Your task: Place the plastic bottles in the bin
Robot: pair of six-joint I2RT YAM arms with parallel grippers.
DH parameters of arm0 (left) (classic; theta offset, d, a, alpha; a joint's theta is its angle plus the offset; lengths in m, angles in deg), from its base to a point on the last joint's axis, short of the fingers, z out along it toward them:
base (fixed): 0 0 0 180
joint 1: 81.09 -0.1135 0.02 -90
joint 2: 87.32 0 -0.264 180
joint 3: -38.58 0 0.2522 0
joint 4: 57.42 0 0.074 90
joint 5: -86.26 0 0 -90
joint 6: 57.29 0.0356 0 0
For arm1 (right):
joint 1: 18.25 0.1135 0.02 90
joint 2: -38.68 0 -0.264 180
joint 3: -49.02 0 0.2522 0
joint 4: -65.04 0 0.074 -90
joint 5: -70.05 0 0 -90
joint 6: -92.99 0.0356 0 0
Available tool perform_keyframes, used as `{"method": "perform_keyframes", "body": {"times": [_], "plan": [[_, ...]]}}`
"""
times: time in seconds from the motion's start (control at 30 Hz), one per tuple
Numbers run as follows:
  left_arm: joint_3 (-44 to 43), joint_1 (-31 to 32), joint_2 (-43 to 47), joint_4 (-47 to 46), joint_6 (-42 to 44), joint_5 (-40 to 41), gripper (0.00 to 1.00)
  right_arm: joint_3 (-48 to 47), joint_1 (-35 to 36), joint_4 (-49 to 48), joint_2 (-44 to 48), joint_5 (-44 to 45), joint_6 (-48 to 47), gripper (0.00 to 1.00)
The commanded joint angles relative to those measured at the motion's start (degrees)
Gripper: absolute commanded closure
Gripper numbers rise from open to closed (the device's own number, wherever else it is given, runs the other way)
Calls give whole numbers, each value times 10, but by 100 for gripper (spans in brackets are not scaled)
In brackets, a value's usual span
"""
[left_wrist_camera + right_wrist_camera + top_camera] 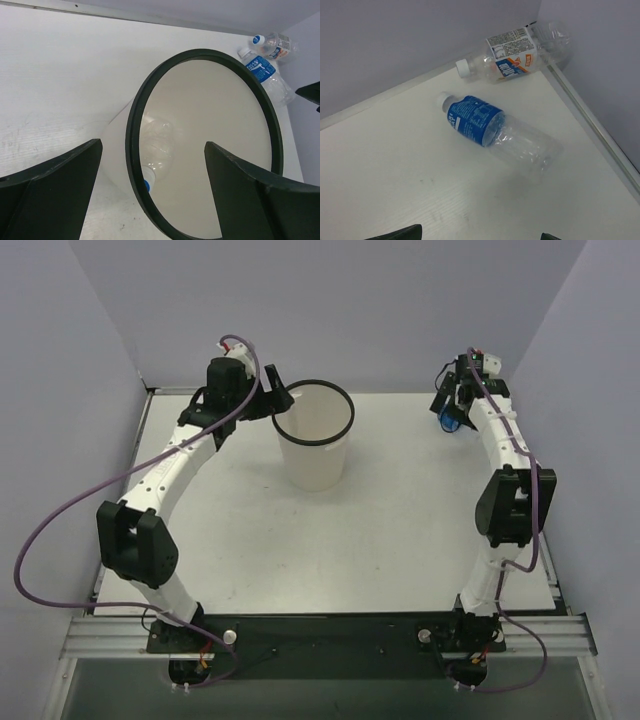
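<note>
The bin [314, 455], white with a black rim [131, 130], stands upright at the table's middle back. Inside it lies a clear plain bottle [159, 145]. My left gripper [281, 400] hangs open just left of the rim with nothing between its fingers [60, 180]. At the far right corner the blue-labelled bottle [485, 122] lies on its side, and the orange-and-white labelled bottle [512, 55] lies behind it against the wall. My right gripper [455, 408] hovers above them, open [480, 236] and empty, only its fingertips showing at the frame's bottom edge.
Purple walls close the table at the back and sides. A metal rail [592, 127] runs along the right edge next to the two bottles. From the left wrist both outer bottles [263, 70] show beyond the bin.
</note>
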Motion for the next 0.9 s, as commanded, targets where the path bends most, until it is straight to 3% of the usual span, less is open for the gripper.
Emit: {"method": "perform_keyframes", "body": {"times": [0.0,0.23,0.4,0.67,0.87], "plan": [[-23,-7,25,-16,-4,-23,5,-84,-15,-8,-74,36,-108,10],[9,-11,69,-20,-13,-23,5,-219,-41,-9,-196,42,-234,10],[6,-15,75,-12,1,-20,5,-246,-77,-14,-236,-25,-215,11],[2,-15,63,-21,-20,-37,5,-238,-82,-7,-282,-75,-187,10],[15,-14,69,-31,-30,-38,5,-181,-72,-1,-258,-111,-173,20]]}}
